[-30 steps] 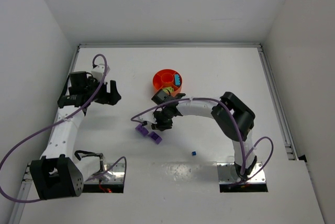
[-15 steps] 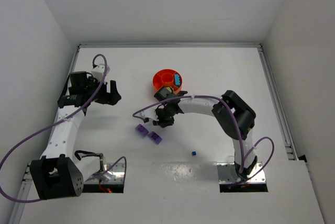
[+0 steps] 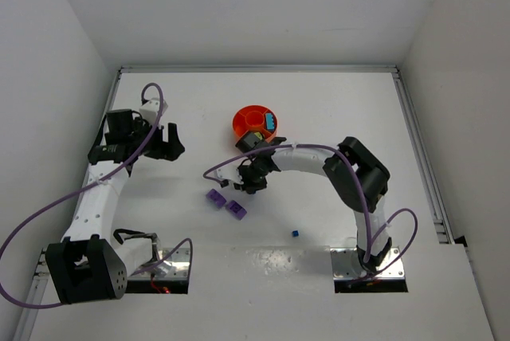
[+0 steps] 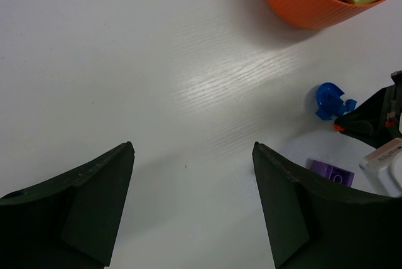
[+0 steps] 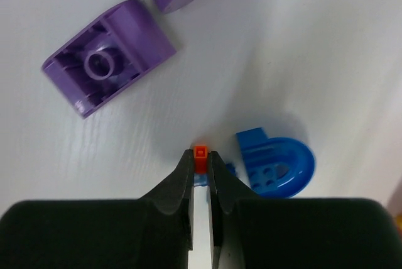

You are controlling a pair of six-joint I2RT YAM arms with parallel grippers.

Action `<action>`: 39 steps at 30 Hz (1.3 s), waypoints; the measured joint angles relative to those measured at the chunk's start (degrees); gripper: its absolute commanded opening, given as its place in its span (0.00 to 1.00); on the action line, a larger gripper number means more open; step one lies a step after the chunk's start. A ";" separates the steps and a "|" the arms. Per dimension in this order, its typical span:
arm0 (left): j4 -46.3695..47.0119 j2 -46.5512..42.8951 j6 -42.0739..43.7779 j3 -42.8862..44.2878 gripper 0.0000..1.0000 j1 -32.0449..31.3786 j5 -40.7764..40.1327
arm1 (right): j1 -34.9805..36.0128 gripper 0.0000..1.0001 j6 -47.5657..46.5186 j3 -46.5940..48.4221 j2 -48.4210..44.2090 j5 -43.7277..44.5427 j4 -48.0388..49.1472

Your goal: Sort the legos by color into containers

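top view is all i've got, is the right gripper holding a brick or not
Observer: Yes. The right wrist camera shows the right gripper shut on a tiny orange brick, pinched at its very tip.
Operator: anything close to it
Observer: A rounded blue brick lies on the table just beside the gripper, not in the grip.
Operator: and the left gripper
Observer: The left gripper is open and holding nothing.
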 measured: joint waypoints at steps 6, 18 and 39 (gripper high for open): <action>-0.02 0.04 0.00 -0.11 0.82 0.00 -0.02 | 0.00 0.03 1.44 0.07 -2.23 -2.60 -5.55; 0.11 -0.02 0.00 -0.76 0.82 0.00 -0.02 | -0.90 0.00 12.33 11.23 -10.01 -8.09 -9.70; 0.42 -0.02 -0.02 -0.79 0.82 0.00 -0.02 | -18.64 0.00 25.16 35.76 5.07 2.69 -7.02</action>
